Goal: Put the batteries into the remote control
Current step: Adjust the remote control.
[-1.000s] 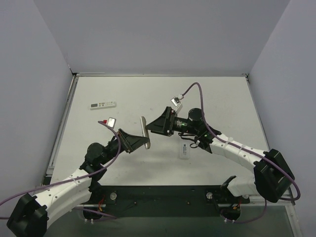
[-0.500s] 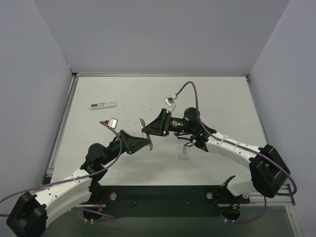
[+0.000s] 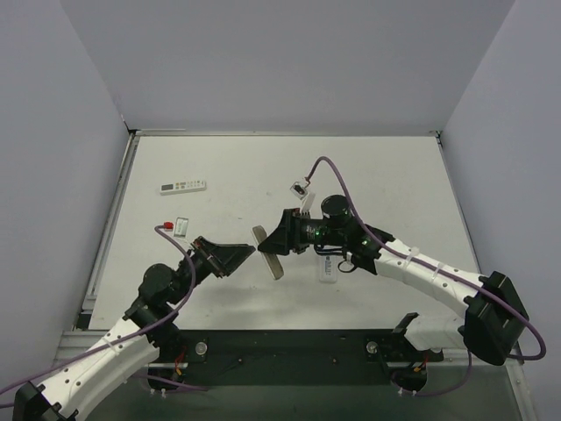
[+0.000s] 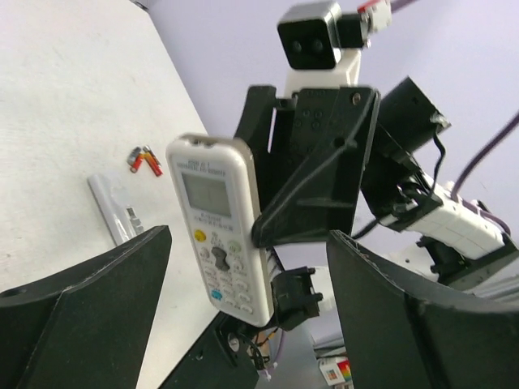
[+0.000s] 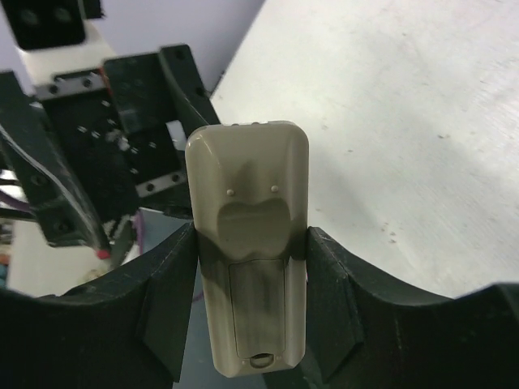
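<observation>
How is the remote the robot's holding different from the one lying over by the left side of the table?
The held remote is up in the air, pinched by the right end effector; the table remote lies loose on the table. The held remote stands tilted on end; the table remote lies flat. Both are long, white remotes.

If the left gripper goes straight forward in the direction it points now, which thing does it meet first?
Most likely the remote held by the right gripper. In the left wrist view it stands directly ahead of the open left gripper, buttons facing it; depth is hard to judge.
</observation>
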Robot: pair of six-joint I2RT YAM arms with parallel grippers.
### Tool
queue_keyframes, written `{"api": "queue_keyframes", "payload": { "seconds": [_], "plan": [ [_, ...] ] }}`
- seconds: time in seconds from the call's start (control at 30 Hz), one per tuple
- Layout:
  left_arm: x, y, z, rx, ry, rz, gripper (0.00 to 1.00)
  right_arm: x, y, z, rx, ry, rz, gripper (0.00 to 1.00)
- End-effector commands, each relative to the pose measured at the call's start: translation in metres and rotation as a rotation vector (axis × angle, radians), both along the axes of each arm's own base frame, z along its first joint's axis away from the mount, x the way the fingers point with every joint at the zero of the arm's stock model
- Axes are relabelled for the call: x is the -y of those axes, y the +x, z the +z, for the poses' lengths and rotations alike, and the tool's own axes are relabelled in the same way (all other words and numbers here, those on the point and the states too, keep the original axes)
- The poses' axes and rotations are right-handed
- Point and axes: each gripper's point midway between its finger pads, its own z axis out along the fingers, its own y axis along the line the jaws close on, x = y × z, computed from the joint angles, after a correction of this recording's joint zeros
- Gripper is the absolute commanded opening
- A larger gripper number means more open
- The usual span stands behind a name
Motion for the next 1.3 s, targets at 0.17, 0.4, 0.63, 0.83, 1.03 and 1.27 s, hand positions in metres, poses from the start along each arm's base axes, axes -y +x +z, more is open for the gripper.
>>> {"api": "queue_keyframes", "payload": {
  "seconds": [0.17, 0.4, 0.63, 0.83, 1.03, 1.27],
  "plan": [
    [-0.014, 0.027, -0.003, -0.086, 0.095, 0.157, 0.88, 0.010, 0.003, -0.016, 0.324, -0.254, -0.052, 0.00],
    [0.003, 0.038, -0.009, -0.134, 0.116, 0.126, 0.88, 0.010, 0.005, -0.024, 0.435, -0.377, -0.083, 0.00],
    [0.015, 0.038, -0.025, -0.192, 0.134, 0.097, 0.85, 0.009, 0.008, -0.026, 0.498, -0.437, -0.111, 0.00],
    [0.029, 0.035, -0.028, -0.200, 0.138, 0.070, 0.83, 0.002, 0.006, -0.027, 0.546, -0.484, -0.118, 0.00],
    [0.041, 0.035, -0.040, -0.230, 0.184, 0.096, 0.82, -0.003, 0.003, -0.028, 0.580, -0.510, -0.137, 0.00],
    [0.049, 0.033, -0.045, -0.241, 0.172, 0.107, 0.40, -0.003, 0.006, -0.032, 0.557, -0.524, -0.182, 0.00]
  ]
}}
